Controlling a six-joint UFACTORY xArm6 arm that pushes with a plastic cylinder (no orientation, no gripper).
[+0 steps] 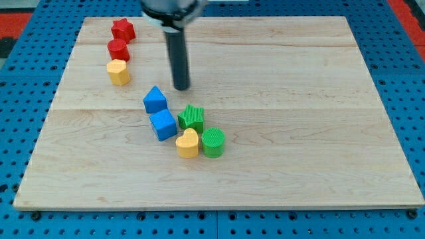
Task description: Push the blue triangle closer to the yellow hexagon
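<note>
Board: we work on a pale wooden board [279, 133] lying on a blue pegboard surface [405, 79], and all our blocks sit in the board's left half.
Room: the board's right half and the strip along the view's bottom edge are bare wood; we see open wood between the two clusters as well.
Blue triangle: the blue triangular block [155, 99] sits left of centre, its lower corner touching or just beside the blue cube [163, 125] below it.
Yellow hexagon: the yellow hexagonal block [119, 72] stands up and to the view's left of the blue triangle, apart from it, and directly under the red cylinder [118, 50].
Red star: the red star-shaped block [123, 29] is nearest the board's top edge, just above the red cylinder.
Lower cluster: the green star-shaped block [191, 117], the green cylinder [213, 143] and the yellow heart-shaped block [188, 143] crowd together by the blue cube.
Arm: our dark rod comes straight down from the view's top, upright.
Tip: my tip [181, 87] rests on bare wood just to the view's right and slightly above the blue triangle, not touching it.
Claw: we carry none, only the bare rod.
</note>
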